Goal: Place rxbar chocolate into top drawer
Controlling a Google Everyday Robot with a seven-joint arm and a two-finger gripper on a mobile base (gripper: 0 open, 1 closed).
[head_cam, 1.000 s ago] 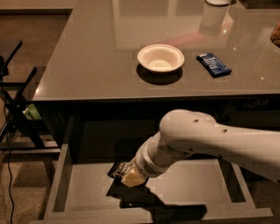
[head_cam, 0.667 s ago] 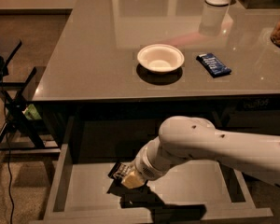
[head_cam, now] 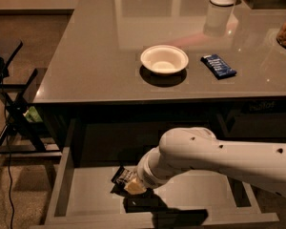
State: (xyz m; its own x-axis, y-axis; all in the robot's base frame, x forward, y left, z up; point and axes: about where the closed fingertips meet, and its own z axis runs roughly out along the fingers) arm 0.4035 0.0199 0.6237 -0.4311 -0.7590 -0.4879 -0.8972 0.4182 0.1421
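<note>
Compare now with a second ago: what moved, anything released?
The arm sank a little and edged left in the picture, carrying the gripper slightly lower into the top drawer. The rxbar chocolate stays at the gripper's tip; no release is visible. Unchanged: white bowl and blue bar on the desk, drawer open.
</note>
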